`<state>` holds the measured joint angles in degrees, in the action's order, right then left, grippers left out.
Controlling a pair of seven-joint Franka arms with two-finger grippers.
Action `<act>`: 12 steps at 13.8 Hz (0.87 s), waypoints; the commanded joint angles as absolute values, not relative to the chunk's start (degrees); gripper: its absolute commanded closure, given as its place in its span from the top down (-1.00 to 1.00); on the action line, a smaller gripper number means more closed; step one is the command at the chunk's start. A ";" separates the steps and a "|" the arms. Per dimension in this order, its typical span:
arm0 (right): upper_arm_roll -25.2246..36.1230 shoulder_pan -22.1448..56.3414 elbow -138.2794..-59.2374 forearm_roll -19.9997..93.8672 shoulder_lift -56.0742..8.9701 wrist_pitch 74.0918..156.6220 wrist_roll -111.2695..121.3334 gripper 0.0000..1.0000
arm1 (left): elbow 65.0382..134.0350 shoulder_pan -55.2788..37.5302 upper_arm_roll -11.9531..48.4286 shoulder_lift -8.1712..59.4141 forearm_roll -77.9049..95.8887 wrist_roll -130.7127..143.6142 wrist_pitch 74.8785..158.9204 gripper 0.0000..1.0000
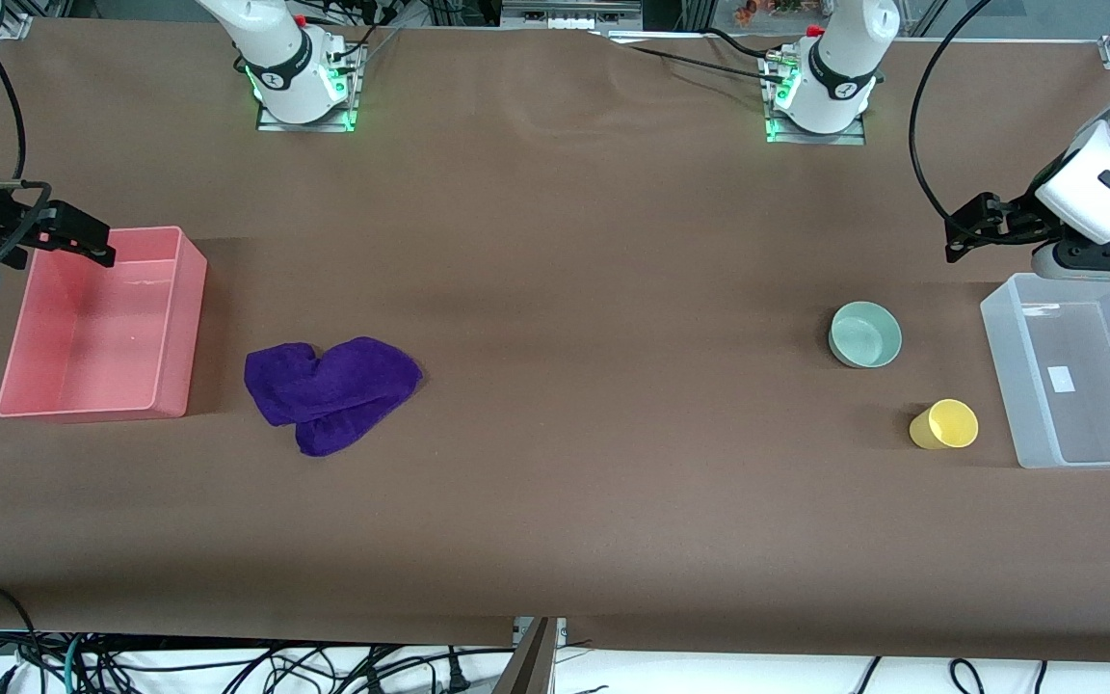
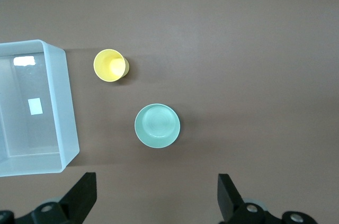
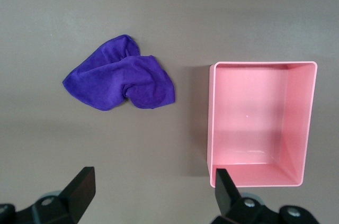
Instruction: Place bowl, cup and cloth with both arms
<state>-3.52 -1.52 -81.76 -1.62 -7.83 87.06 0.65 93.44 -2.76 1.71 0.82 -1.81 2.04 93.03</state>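
The mint-green bowl (image 1: 865, 334) sits upright on the table toward the left arm's end; it also shows in the left wrist view (image 2: 157, 125). The yellow cup (image 1: 944, 425) stands nearer the front camera, beside the clear bin; it shows in the left wrist view too (image 2: 110, 65). The purple cloth (image 1: 329, 388) lies crumpled beside the pink bin, also in the right wrist view (image 3: 121, 80). My left gripper (image 1: 962, 229) is open and empty, up beside the clear bin. My right gripper (image 1: 83, 239) is open and empty over the pink bin's corner.
An empty pink bin (image 1: 179, 318) stands at the right arm's end, seen also in the right wrist view (image 3: 212, 123). An empty clear bin (image 1: 1008, 366) stands at the left arm's end, seen also in the left wrist view (image 2: 66, 113). Brown table cover (image 1: 594, 386) spreads between.
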 commanded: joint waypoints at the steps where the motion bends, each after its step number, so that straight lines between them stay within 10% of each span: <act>1: -3.60 -1.67 -80.51 -1.76 -8.17 86.22 0.79 1.00 | 91.23 -2.81 1.58 1.85 -0.62 2.02 91.41 1.00; 12: -3.43 -1.76 -80.51 -1.85 -8.17 86.31 1.23 1.00 | 91.67 -2.64 1.32 5.00 -1.40 2.20 85.62 1.00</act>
